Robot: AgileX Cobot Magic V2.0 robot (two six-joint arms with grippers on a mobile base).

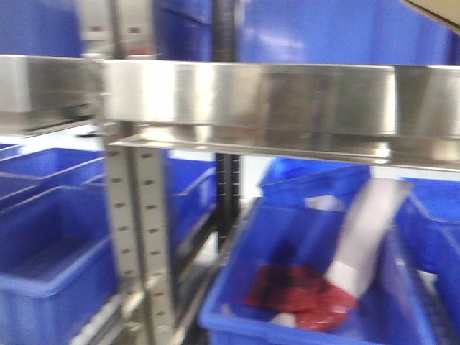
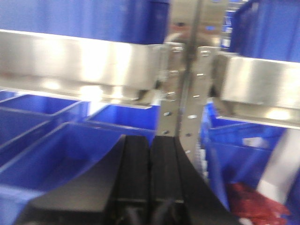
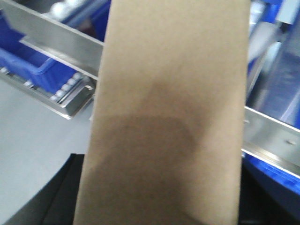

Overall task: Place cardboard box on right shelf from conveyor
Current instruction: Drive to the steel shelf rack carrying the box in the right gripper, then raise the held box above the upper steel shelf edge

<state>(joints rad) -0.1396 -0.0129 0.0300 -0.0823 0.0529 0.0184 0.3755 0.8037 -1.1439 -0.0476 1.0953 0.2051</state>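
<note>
Left pincer (image 2: 150, 187) fully closed, empty, lower than the shelf (image 1: 251, 97) rail. Right pincer (image 3: 159, 213) clamps the cardboard box (image 3: 173, 93), corner above the shelf rail. Blue bins (image 1: 316, 287) crowd beneath the shelf.

The left hand (image 2: 150, 145), at the lower middle of the frame, is matte black, with two flat fingers (image 2: 133, 168) flaring into a broad base.

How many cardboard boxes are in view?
1. The cardboard box fills the right wrist view. Its tan corner probably shows at the front view's top right. Others may be hidden.
</note>
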